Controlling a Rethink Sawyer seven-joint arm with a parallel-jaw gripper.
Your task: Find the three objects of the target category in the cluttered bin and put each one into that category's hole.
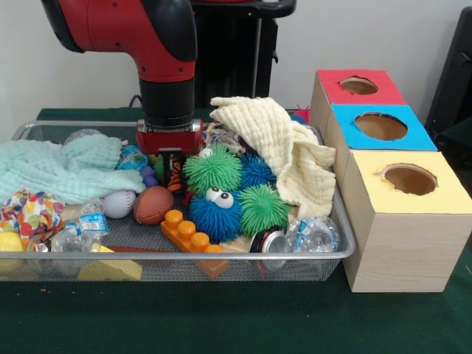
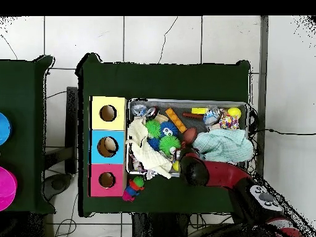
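— Nearest, what is sitting in the cluttered bin [image 1: 335, 254]?

— Orange brick [image 1: 193, 237], crushed bottles, then a brown football [image 1: 153, 204] and spiky balls [image 1: 215, 169].

— Farther in?

— The gripper [image 1: 174, 174] is reaching down, fingers closing on an orange striped plush [image 1: 175, 179]. Yellow cloth [image 1: 284, 147] is lying behind.

— And the hole?

— The red-surround hole [image 1: 358, 85] is sitting farthest along the wooden box [image 1: 391, 243], well apart.

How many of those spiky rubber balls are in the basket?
4 in the front view: a green one, a small blue one beside it, a blue one with googly eyes in front, and another green one to its right. The cloths may hide more.
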